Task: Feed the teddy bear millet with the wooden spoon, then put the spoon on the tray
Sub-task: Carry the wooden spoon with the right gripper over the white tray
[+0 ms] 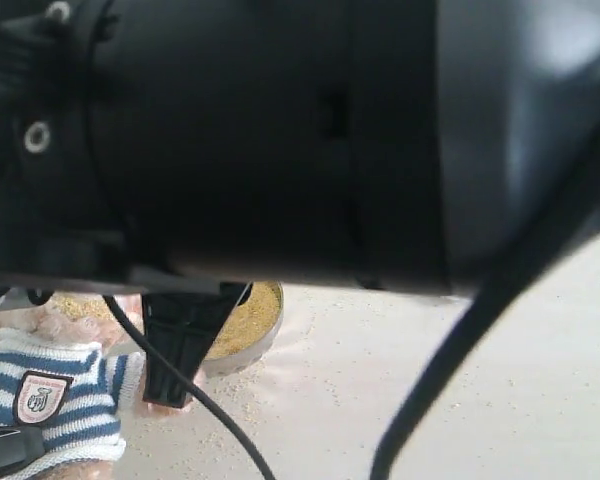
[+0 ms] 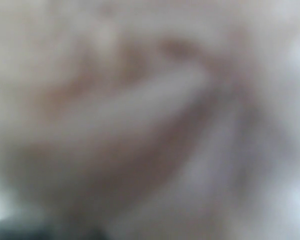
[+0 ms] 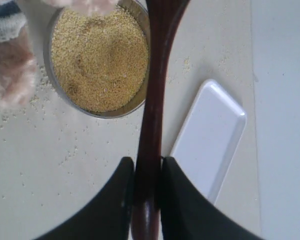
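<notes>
spoon in hold of right gripper (millet close by)

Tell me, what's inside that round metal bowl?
Yellow millet fills the metal bowl nearly to the rim. The grains hide its bottom, and the wooden spoon covers part of one edge.

wooden spoon above millet edge; white tray beside it; teddy bear opposite.
</notes>
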Robot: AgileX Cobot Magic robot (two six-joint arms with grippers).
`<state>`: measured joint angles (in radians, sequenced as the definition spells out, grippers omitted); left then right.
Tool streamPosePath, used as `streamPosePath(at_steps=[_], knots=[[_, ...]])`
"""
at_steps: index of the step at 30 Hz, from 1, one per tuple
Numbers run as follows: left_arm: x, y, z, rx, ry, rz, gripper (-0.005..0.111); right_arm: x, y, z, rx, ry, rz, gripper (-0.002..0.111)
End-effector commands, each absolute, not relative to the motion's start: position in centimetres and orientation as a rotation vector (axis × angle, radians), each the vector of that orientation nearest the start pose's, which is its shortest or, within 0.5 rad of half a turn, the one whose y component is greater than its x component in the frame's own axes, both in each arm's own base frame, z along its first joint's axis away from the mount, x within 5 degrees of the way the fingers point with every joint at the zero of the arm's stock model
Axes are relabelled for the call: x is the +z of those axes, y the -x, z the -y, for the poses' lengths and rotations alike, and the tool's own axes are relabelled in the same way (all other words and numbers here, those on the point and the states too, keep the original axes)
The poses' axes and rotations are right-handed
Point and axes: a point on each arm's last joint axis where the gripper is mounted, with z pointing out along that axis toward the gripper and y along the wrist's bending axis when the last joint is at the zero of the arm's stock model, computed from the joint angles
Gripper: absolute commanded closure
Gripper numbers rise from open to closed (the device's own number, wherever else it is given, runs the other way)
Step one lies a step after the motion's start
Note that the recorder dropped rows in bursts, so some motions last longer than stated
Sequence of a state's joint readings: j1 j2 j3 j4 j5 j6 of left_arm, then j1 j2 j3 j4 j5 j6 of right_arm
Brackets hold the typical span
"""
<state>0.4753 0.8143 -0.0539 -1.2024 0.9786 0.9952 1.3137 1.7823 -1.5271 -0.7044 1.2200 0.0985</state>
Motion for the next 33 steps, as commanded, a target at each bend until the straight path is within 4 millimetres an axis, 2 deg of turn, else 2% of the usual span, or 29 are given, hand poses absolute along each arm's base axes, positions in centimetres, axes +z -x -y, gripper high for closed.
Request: streamPosePath(at_steps=[1,10,14,18,25,28,33], knots=[[16.4,-9.2,3.3,-0.982,0.298,-2.343,0.102,31.1,-14.9,-32.3,-0.503,1.526,-1.978,0.107],[16.4,-9.2,3.3,-0.982,0.298,-2.343,0.102,32.5,-15.1,-29.8,-0.297,1.32,-2.074,0.107],[16.4,-9.2,3.3,-0.982,0.298,-2.343,0.102,31.4,-16.3,-27.2,-0.23,1.199,-2.227,0.107],[16.4,-9.2,3.3,-0.982,0.298,-2.343,0.102,29.6,-18.8,-23.3,-0.113,1.004,-2.367,0.107],[16.4,-9.2,3.3,-0.982,0.298,-2.343,0.102,27.3,-23.1,-19.4,0.083,0.677,-2.493,0.107],[16.4,-9.2,3.3,-0.982,0.298,-2.343,0.102,26.9,-25.4,-17.0,0.076,0.531,-2.52,0.107],[16.4,-9.2,3.3,-0.982,0.298,-2.343,0.102,25.6,-28.6,-13.7,0.053,0.436,-2.539,0.107]])
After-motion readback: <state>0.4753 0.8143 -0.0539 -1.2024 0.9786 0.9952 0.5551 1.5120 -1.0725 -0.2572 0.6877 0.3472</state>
